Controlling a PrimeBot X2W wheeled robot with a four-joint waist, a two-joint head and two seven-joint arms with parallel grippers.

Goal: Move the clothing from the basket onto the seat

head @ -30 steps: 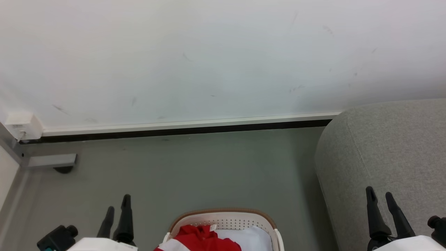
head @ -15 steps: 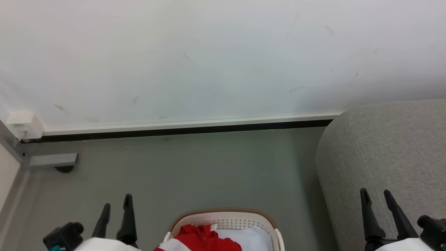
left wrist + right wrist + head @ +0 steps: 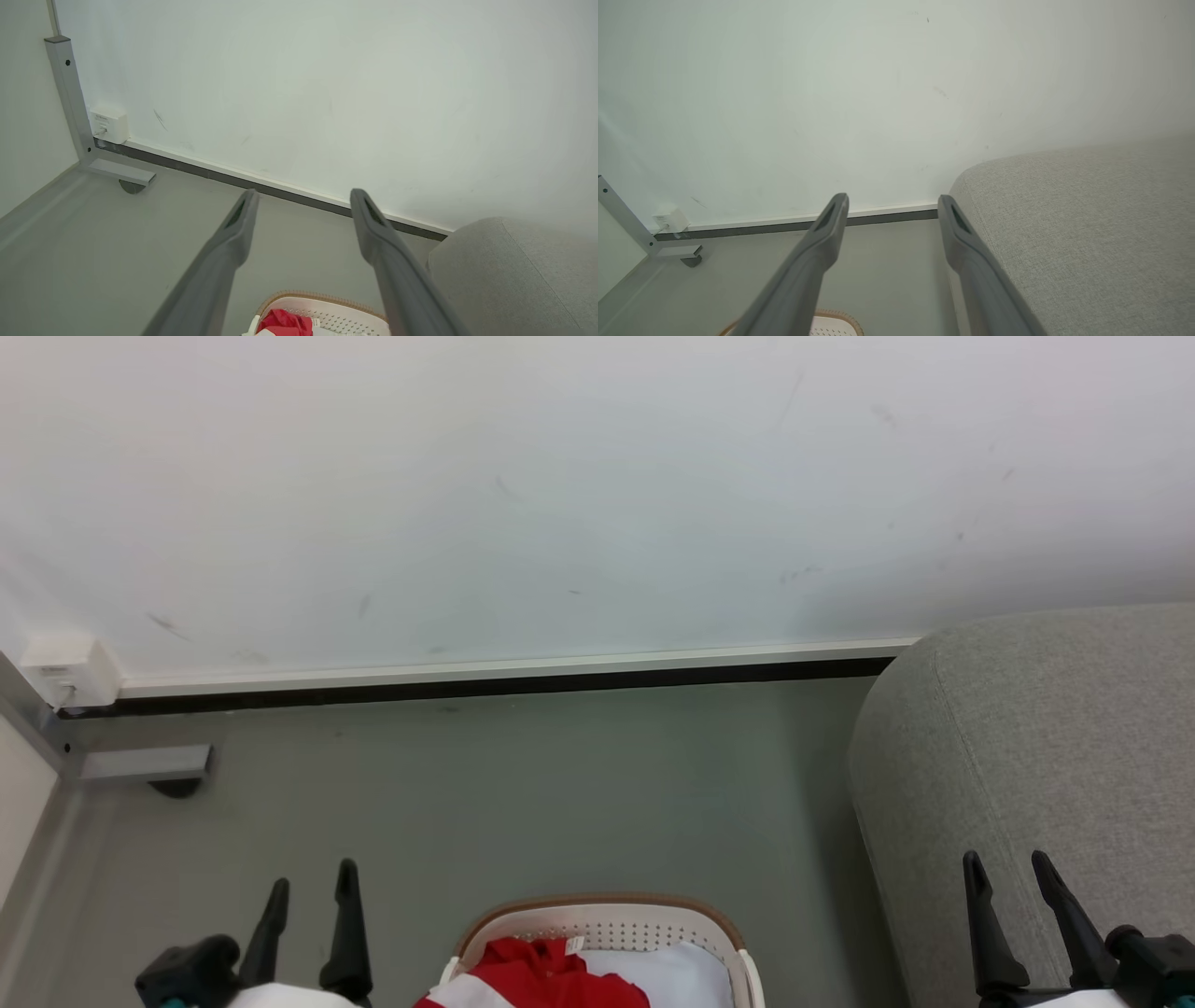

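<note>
The cream-white basket (image 3: 605, 913) with a brown rim stands on the floor at the bottom middle of the head view, and red clothing (image 3: 532, 969) with a white band lies inside it. The grey seat (image 3: 1046, 756) fills the right side. My left gripper (image 3: 313, 887) hangs open to the left of the basket, nothing between its fingers. My right gripper (image 3: 1008, 870) is open in front of the seat, also empty. The left wrist view shows the basket (image 3: 327, 312), the clothing (image 3: 285, 323) and the seat (image 3: 509, 275) below my open left gripper (image 3: 303, 200). The right wrist view shows the seat (image 3: 1078, 224) beside my open right gripper (image 3: 892, 205).
A white wall (image 3: 579, 495) with a dark baseboard (image 3: 485, 683) runs across the back. A grey metal frame foot (image 3: 140, 765) and a white wall socket (image 3: 63, 670) sit at the left. Grey floor (image 3: 560, 793) lies between the wall and the basket.
Both grippers have shifted a little; the left one moved slightly right. The basket and clothing have not moved.
</note>
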